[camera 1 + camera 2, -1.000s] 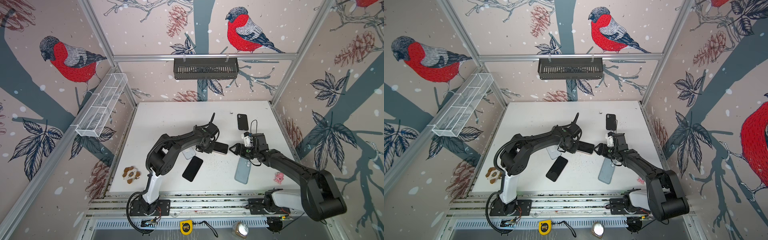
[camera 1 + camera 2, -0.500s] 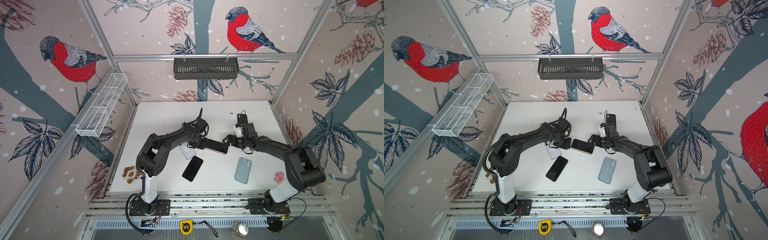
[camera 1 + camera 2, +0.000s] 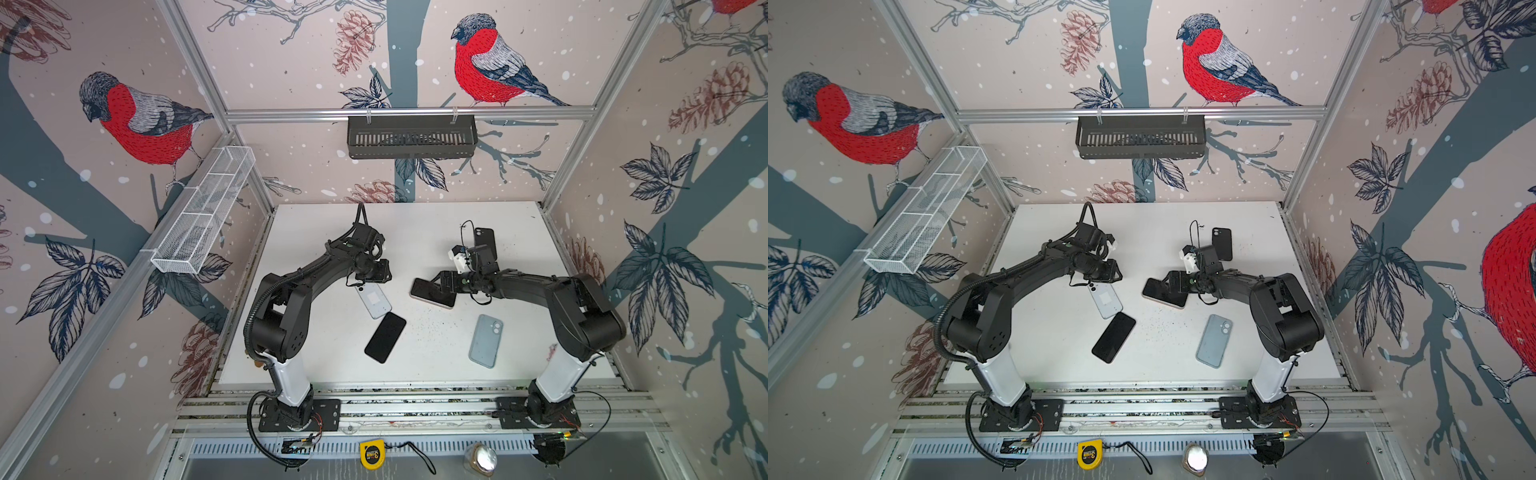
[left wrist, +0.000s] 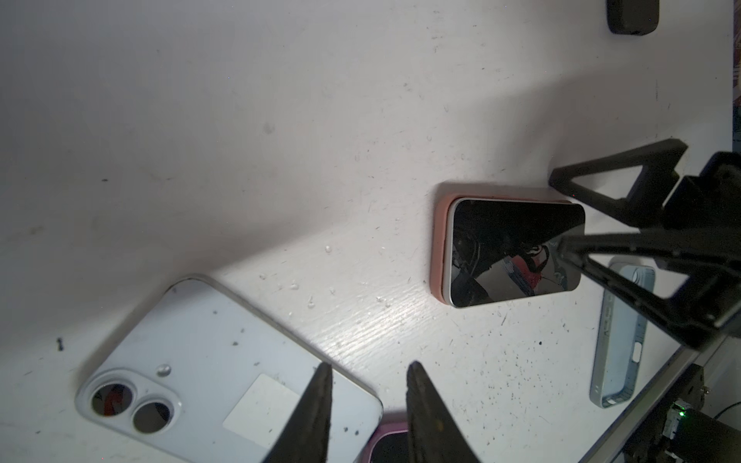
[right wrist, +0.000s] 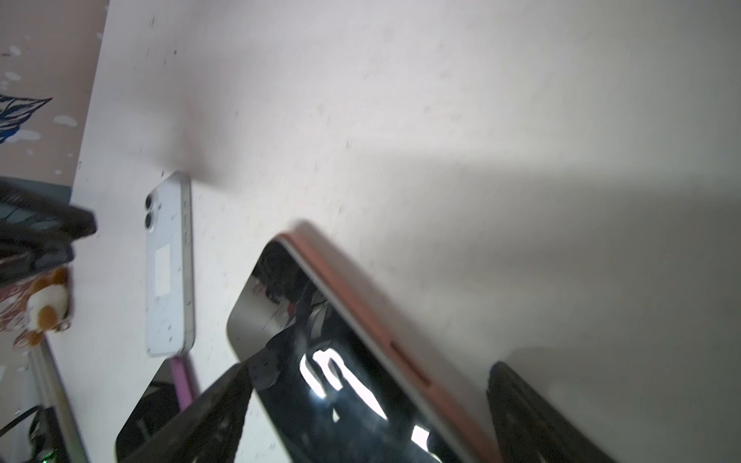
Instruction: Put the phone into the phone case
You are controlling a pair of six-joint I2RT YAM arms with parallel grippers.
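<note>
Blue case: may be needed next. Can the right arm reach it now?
Probably yes: the blue case lies alone near that arm, whose right gripper stands open at the pink-cased phone.

black case (image 4: 632,16) cropped at edge, phone (image 5: 304,328) blurred, partly cropped

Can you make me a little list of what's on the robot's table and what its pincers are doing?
Table: white, speckled
Middle: phone in pink case, screen up
Right pincer: open, straddling that phone's end
Left pincer: slightly open, empty, by the pale blue phone
Loose: black phone, blue-grey case, black case
</note>
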